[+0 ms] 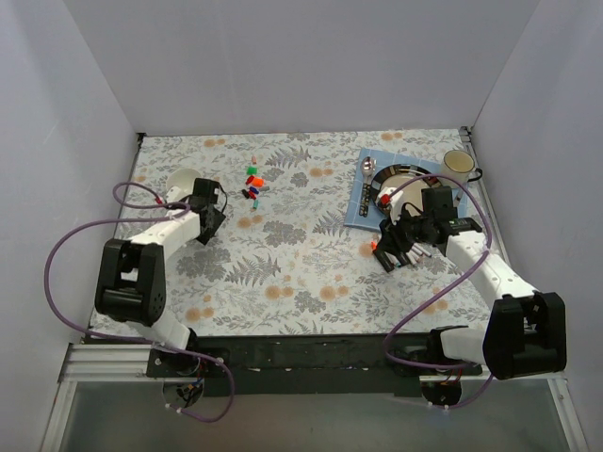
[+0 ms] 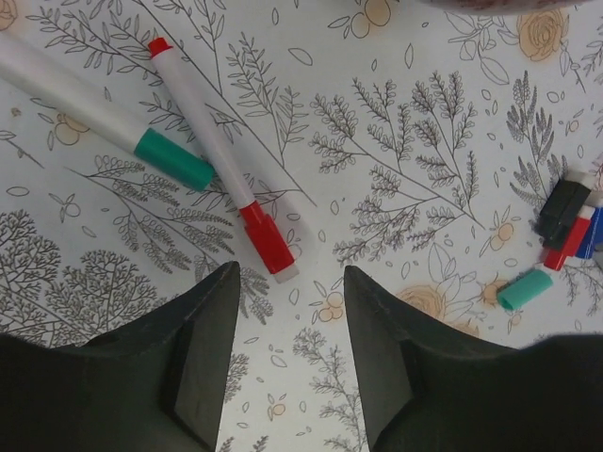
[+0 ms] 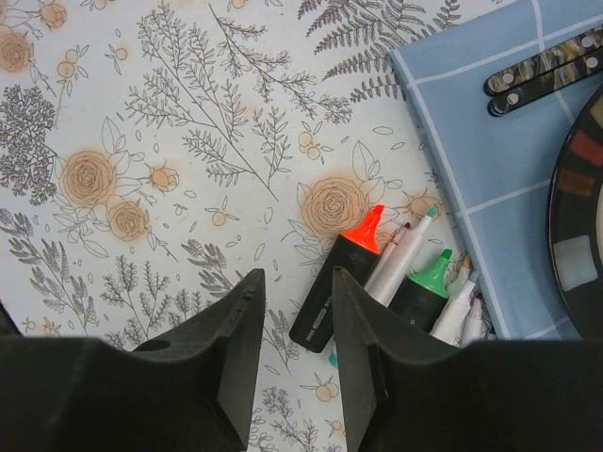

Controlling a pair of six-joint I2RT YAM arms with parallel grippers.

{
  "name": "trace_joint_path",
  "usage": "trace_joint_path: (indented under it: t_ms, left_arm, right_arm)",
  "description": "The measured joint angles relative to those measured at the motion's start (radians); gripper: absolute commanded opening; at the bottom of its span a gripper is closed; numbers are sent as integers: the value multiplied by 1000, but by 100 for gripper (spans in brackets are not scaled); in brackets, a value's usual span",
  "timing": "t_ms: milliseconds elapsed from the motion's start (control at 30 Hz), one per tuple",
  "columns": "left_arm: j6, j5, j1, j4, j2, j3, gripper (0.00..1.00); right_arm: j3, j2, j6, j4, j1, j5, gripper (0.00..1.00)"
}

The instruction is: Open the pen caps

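Teal-capped pen (image 2: 104, 118) cut off at picture's edge, plate (image 3: 570, 202) cropped, far pen caps (image 1: 252, 184) too small to distinguish

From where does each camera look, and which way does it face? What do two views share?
Top external: above and behind the bases, facing down at the table; both arms, left gripper, right gripper show.
Left wrist: on the left arm, facing down at a red-capped pen; its own fingers show.
Right wrist: on the right arm, facing down at uncapped pens; its own fingers show.
Shared: loose caps, top and left wrist; blue cloth, top and right wrist.
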Motion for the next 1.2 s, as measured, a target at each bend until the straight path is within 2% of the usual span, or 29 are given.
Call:
trace_joint_path:
  t_ms: [200, 400, 767, 933, 1200]
  left_arm:
    - [-112, -18, 3, -111, 155, 154, 43]
    - [-166, -32, 3, -189, 175, 166, 42]
    - [-180, -61, 3, -264, 227, 201, 40]
    - [-184, -69, 2, -274, 232, 205, 26]
    - [-201, -72, 2, -274, 225, 196, 17]
  right_arm:
    - [0, -14, 0, -1, 0, -7, 43]
    - [0, -28, -1, -1, 0, -15, 43]
    - [0, -28, 0, -1, 0, -15, 43]
    - [0, -28, 0, 0, 0, -15, 43]
    - [0, -28, 0, 0, 0, -15, 43]
